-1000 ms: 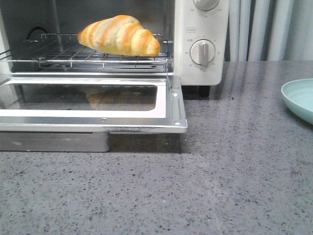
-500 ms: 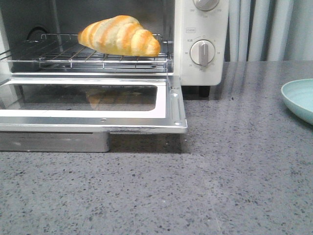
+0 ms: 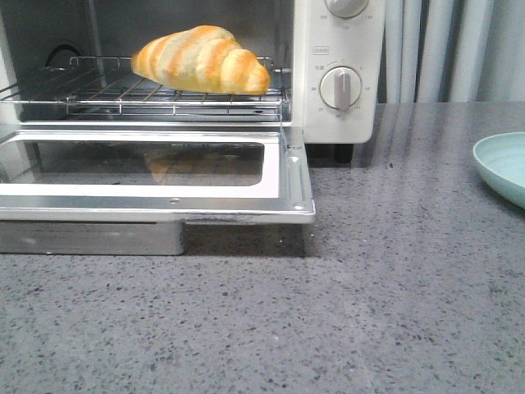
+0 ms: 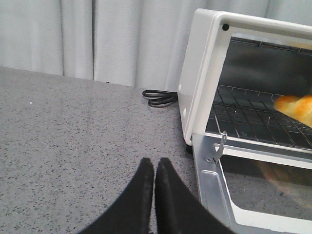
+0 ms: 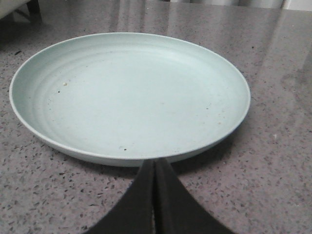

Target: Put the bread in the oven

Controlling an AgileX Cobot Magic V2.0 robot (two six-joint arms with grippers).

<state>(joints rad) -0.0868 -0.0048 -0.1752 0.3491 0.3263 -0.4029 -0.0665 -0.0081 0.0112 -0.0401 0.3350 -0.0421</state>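
The bread (image 3: 201, 59), a golden-orange striped croissant roll, lies on the wire rack (image 3: 98, 94) inside the cream-white oven (image 3: 340, 123). The oven's glass door (image 3: 279, 176) hangs open and flat. In the left wrist view the bread's end (image 4: 295, 107) shows on the rack inside the oven (image 4: 197, 87). My left gripper (image 4: 154, 165) is shut and empty, over the counter beside the oven's left side. My right gripper (image 5: 155, 165) is shut and empty, at the near rim of a plate. Neither gripper shows in the front view.
A pale green empty plate (image 5: 126, 92) sits on the grey speckled counter at the right (image 3: 502, 168). A black power cord (image 4: 160, 97) lies behind the oven's left side. Grey curtains hang behind. The open door juts out over the counter.
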